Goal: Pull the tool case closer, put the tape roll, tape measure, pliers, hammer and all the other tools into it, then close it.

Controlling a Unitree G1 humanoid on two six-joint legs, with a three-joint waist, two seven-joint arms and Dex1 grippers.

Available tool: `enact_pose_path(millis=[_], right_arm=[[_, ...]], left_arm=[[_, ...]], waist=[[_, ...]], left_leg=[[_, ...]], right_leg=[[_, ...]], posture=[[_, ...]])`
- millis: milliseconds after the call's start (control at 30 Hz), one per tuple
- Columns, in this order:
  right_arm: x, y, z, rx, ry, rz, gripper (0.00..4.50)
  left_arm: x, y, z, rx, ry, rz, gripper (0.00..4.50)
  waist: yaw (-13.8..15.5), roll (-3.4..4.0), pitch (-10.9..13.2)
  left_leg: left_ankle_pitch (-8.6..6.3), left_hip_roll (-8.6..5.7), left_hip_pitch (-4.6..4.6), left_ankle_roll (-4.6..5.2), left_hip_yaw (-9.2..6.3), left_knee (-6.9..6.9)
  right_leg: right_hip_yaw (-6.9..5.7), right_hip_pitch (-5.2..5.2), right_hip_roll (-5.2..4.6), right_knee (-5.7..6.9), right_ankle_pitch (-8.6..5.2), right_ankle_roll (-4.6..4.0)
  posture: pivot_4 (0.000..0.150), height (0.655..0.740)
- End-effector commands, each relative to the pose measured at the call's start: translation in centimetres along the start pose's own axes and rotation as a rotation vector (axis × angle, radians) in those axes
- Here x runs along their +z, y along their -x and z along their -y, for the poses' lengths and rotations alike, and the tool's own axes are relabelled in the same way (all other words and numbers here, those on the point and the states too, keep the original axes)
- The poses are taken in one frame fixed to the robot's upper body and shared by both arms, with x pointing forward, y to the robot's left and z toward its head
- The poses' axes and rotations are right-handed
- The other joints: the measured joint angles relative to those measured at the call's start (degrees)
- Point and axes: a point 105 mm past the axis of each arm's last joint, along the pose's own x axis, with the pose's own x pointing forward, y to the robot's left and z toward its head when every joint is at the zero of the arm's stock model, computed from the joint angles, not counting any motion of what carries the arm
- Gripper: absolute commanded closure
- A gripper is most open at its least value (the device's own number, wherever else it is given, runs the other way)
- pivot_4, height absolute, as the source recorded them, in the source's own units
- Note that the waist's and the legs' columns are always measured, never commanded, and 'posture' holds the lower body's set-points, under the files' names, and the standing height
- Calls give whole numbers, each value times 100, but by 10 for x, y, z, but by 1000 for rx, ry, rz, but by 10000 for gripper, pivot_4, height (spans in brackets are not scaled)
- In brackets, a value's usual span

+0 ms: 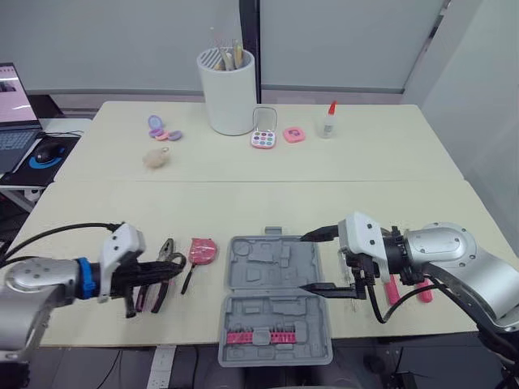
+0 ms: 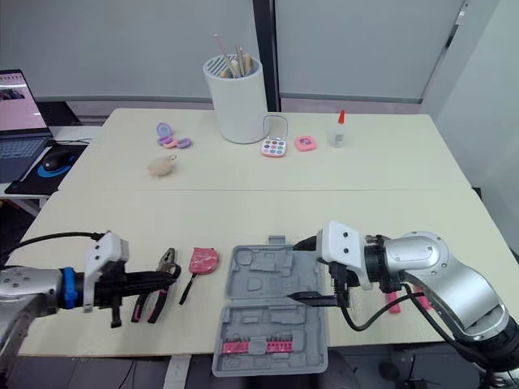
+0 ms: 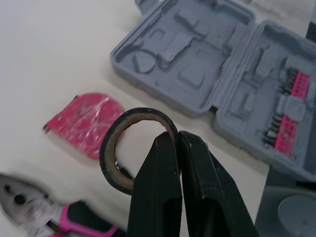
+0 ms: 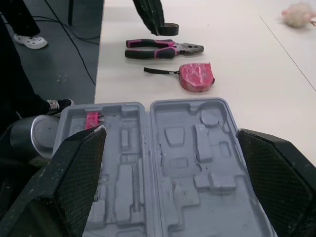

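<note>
grey moulded plastic tool case [image 1: 243, 275]: open flat at near edge of cream table [image 1: 243, 203], between grippers; row of pink bits [image 1: 259, 335] in near half. pink tape measure [image 1: 203, 251]: on table just left of case. pink-handled pliers [image 4: 163, 48]: on table, left of tape measure. black tape roll [image 3: 106, 150]: rim pinched in left gripper [image 3: 177, 134], low beside pliers. right gripper [image 1: 302, 262]: fingers spread wide, gripping nothing, over case's right side.
</note>
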Motion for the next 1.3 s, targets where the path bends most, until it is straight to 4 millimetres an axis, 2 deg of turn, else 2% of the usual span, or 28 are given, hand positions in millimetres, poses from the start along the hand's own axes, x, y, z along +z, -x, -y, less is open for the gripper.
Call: enact_pose_path(millis=[33,333,433,633,1300], right_arm=[[7,6,2,-43,41,9,0],[-1,1,7,-84,36,-20,0],[-3,-1,9,-95,39,-35,0],[-3,-3,12,-117,40,-45,0],[-2,-2,14,-148,36,-57,0]], left_arm=[[15,-19,7,-9,-21,55,44510],[18,-63,6,-25,-5,104,44510],[18,-85,3,-36,-5,103,44510],[15,-104,-1,-43,18,102,44510],[4,-127,-12,-44,33,45,44510]], waist=[[4,1,0],[7,1,0],[21,2,0],[11,1,0],[15,1,0]], left_leg=[[0,0,1,0,0,0],[0,2,2,0,0,2],[0,3,2,0,-3,2],[0,3,0,0,-2,5],[1,4,0,0,-4,6]], right_leg=[[1,0,2,0,0,0],[8,3,16,-2,0,-1],[7,4,19,-2,0,-1],[10,3,22,-2,1,-1],[9,4,25,-2,1,-1]], posture=[[1500,7366],[1500,7366],[1500,7366],[1500,7366],[1500,7366]])
